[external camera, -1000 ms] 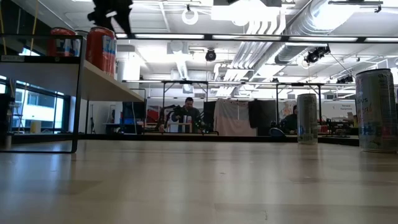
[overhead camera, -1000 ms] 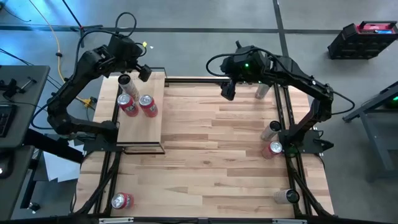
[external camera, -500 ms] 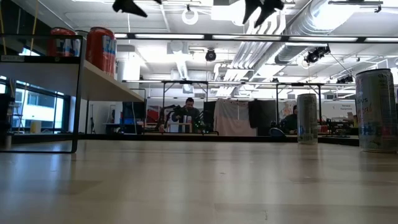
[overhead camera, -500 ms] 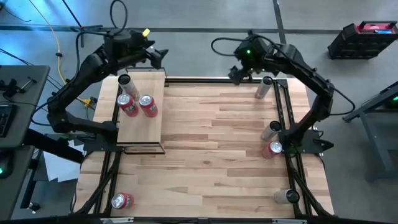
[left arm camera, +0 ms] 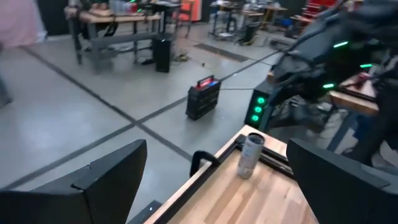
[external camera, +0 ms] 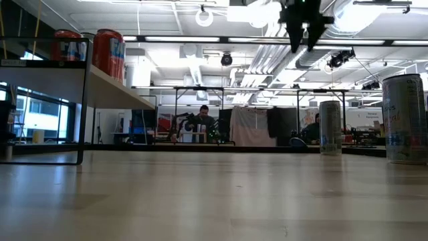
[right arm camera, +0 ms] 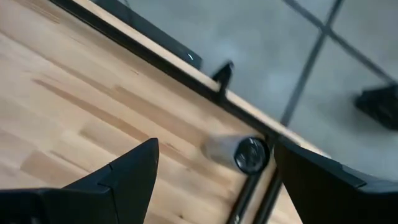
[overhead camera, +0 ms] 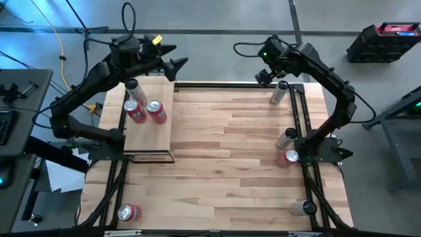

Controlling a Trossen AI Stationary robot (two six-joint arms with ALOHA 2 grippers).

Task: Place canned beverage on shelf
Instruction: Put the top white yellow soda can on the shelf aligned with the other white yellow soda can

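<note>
My right hand (overhead camera: pixel 266 77) is open and empty, above the silver can (overhead camera: pixel 277 93) at the desk's (overhead camera: pixel 230 151) far edge. I judge I am reaching; next I must go down around it. My left hand (overhead camera: pixel 177 66), open, is rising beyond the shelf (overhead camera: pixel 148 135), which holds three cans.
</note>
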